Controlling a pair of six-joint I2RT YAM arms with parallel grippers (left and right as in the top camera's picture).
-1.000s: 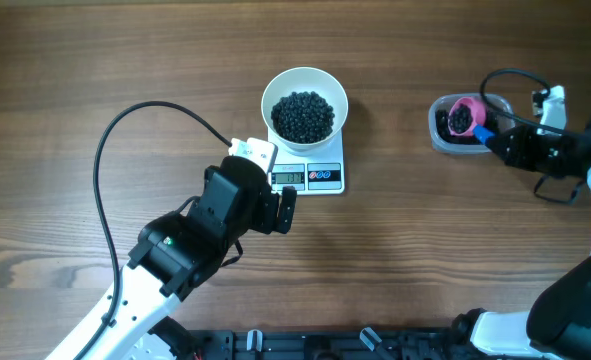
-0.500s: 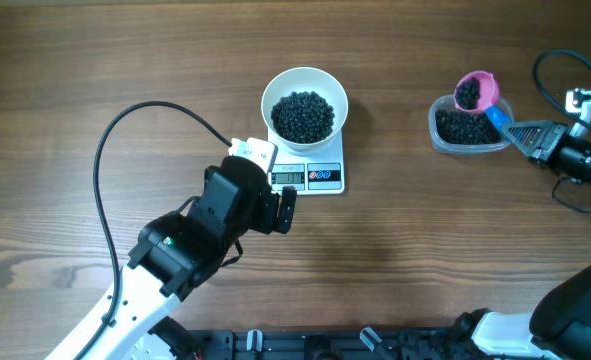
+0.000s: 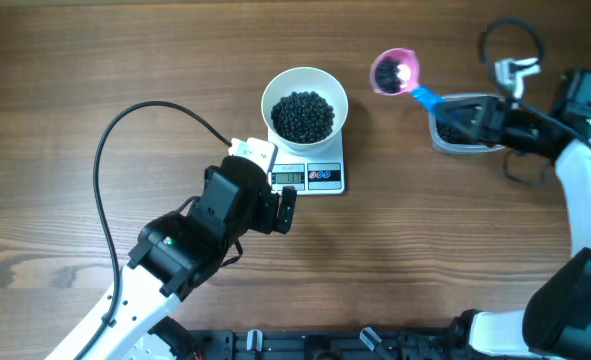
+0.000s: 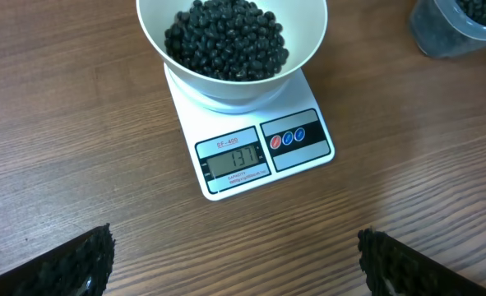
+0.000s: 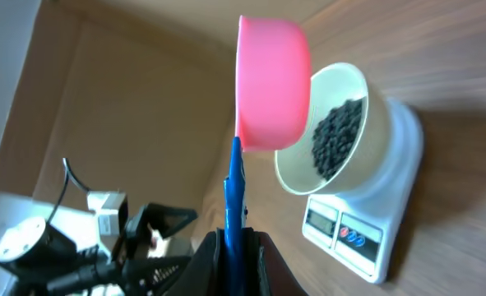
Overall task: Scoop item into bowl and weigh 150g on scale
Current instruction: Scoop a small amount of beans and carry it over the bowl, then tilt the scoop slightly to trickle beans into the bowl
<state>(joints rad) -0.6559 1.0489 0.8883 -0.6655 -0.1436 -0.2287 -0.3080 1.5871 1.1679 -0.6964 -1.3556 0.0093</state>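
1. Beads [image 3: 303, 116] lie in two places on the wide wooden worktop [image 3: 95, 60]. Most are heaped in the bowl at the upper centre of the overhead frame, and the rest are in a tub at the upper right. Bare wood surrounds both, so there is free room on every side.
2. Left end effector [image 4: 234, 247] hovers just in front of the scale with its jaws spread wide and empty. It is probably parked there so its camera faces the display while keeping out of the scoop's path.
3. Right end effector [image 5: 232, 251] is clamped on the scoop's blue handle above the tub.
4. Scale [image 3: 310, 176] carries the bowl. Its display appears to read 137, short of 150, so more beads seem needed.
5. Bowl [image 3: 273, 92] sits on the rear of the platform, leaving the display uncovered.
6. Tub [image 3: 445, 130] stands well apart to the right, serving as the supply.
7. Scoop [image 3: 393, 71], pink, hangs between tub and bowl, clear of the bowl's rim. Its mouth faces up, keeping a small dark load. The gap leftward is open, and a gentle partial tip looks wise.
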